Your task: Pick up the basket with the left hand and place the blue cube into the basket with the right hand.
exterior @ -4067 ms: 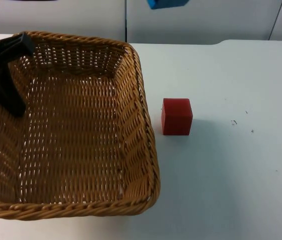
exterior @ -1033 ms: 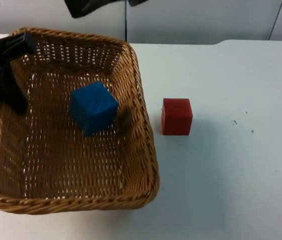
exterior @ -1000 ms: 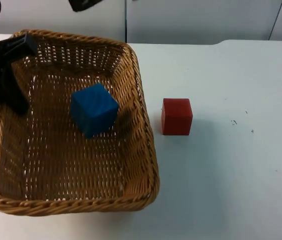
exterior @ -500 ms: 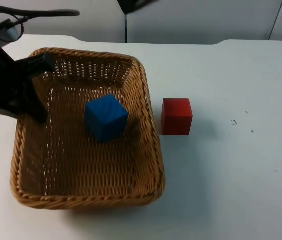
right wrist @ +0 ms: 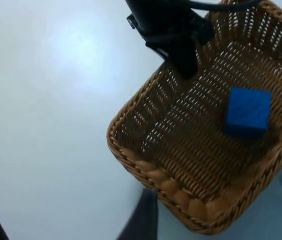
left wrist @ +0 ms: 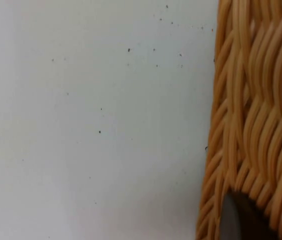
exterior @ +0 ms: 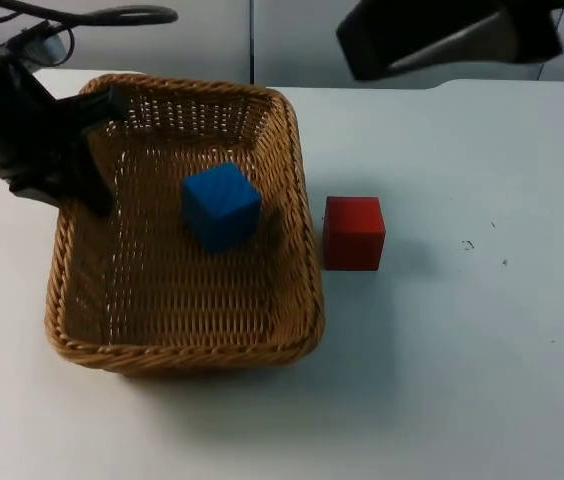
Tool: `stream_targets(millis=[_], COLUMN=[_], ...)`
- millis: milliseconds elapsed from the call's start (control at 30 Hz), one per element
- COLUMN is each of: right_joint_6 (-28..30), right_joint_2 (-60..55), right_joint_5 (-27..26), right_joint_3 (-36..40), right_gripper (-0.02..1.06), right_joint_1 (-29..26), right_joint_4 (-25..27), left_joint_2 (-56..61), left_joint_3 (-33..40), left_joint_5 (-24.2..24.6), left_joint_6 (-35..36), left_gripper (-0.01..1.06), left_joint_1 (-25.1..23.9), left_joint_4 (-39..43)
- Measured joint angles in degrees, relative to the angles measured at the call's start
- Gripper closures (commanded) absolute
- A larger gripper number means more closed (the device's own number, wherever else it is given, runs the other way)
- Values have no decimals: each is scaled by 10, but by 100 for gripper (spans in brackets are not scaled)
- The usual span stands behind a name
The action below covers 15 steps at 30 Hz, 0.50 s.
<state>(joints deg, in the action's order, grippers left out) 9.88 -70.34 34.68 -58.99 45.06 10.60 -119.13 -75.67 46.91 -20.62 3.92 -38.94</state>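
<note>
The wicker basket hangs a little above the white table, casting a shadow under its near edge. My left gripper is shut on its left rim; the woven wall sits close against the fingertip in the left wrist view. The blue cube lies inside the basket, slightly tilted, nearer the right wall. My right gripper hovers high to the right of the basket, over the table's far edge, with nothing in it. From there I look down on the basket, the blue cube and the left gripper.
A red cube stands on the table just right of the basket, a small gap from its wall. The white table stretches bare to the right and front. The grey partition wall closes the far edge.
The basket, with the blue cube in it, has shifted right and sunk lower with the left gripper. The right arm has swung rightward along the top. The red cube has stayed put.
</note>
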Motion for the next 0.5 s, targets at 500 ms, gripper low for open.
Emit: stream_targets(millis=[500], right_joint_6=[-5], right_joint_2=[79], right_joint_5=[-1], right_joint_3=[0], right_gripper=[26], right_joint_1=[0], right_joint_4=[0], left_joint_2=[-22], left_joint_3=[-5], left_joint_5=[8], left_joint_6=[-7], left_gripper=[105], left_joint_1=[-64], left_joint_4=[31])
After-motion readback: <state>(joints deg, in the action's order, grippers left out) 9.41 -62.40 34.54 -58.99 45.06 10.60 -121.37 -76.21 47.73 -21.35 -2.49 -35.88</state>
